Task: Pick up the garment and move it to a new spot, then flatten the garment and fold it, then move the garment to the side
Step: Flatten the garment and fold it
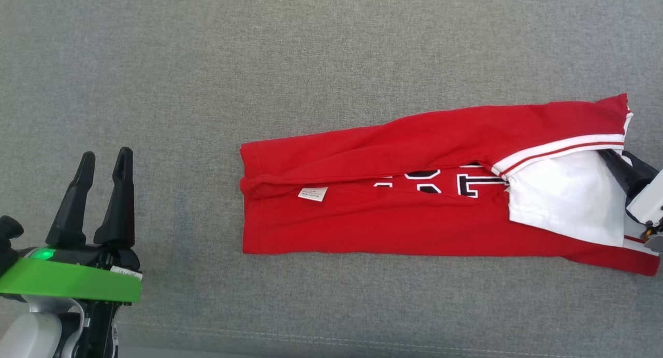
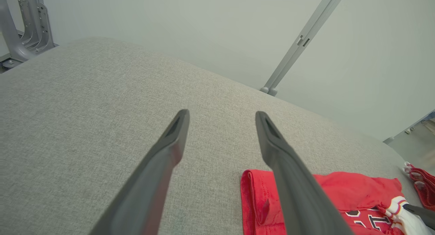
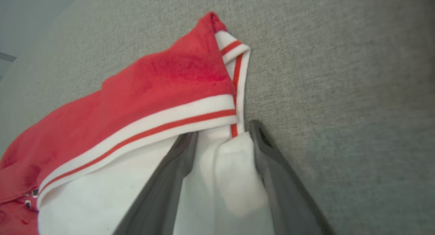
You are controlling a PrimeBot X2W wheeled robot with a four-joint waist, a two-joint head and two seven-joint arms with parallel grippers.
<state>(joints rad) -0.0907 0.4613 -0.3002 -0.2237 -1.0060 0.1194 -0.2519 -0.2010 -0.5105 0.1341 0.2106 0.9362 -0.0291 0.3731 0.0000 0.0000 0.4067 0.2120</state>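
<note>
right gripper (image 3: pixel 222 129) parted around garment (image 1: pixel 393 218) fold, left gripper (image 1: pixel 106 154) wide open

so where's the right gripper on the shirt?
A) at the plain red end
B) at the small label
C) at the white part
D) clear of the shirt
C: the right gripper has its fingers either side of a fold of white cloth, beside the striped trim of the shirt.
</note>
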